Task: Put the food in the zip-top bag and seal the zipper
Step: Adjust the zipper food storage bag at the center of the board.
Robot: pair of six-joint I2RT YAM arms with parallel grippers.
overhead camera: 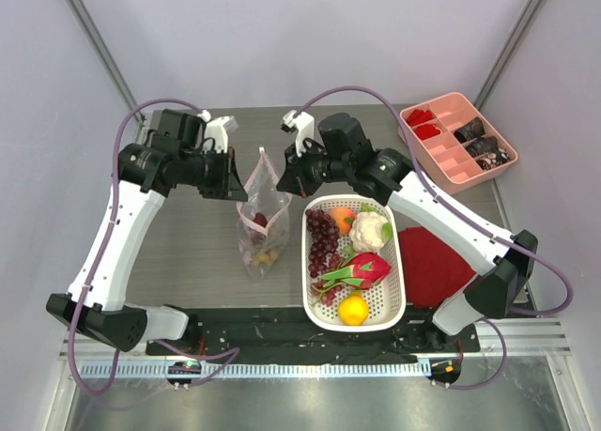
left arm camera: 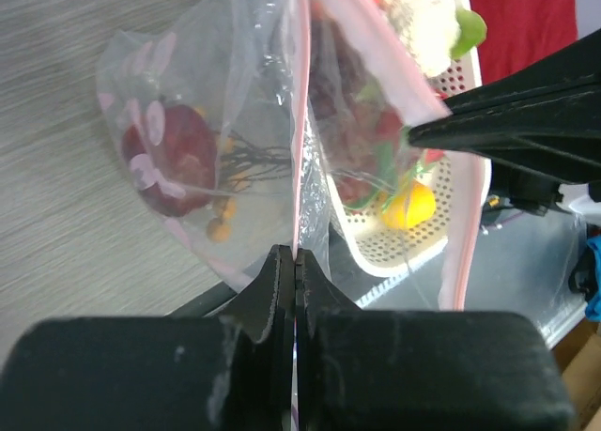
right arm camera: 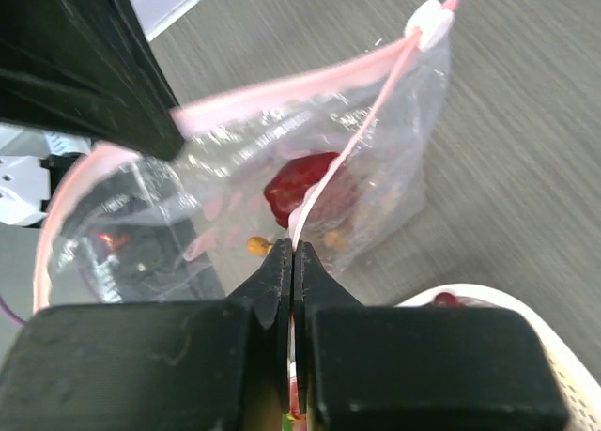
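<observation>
Nearest, the basket (overhead camera: 401,279) held a lemon (overhead camera: 353,310), dragon fruit (overhead camera: 362,269), grapes (overhead camera: 322,243), a white bulb (overhead camera: 370,230) and an orange (overhead camera: 342,215). Just left, the bag (overhead camera: 254,248) stood upright with a dark red fruit (overhead camera: 259,221) inside. The left gripper (left arm camera: 295,262) and right gripper (right arm camera: 292,253) were both pinched shut on its pink zipper (right arm camera: 355,140). Farthest right, the tray (overhead camera: 420,142) held small red and dark pieces.

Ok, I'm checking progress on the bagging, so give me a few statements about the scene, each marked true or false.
1. The left tool and the right tool are each shut on the mouth edge of the bag. True.
2. The bag is empty. False: a dark red fruit lies inside.
3. The dragon fruit is in the basket. True.
4. The red cloth lies left of the basket. False: it lies on its right.
</observation>
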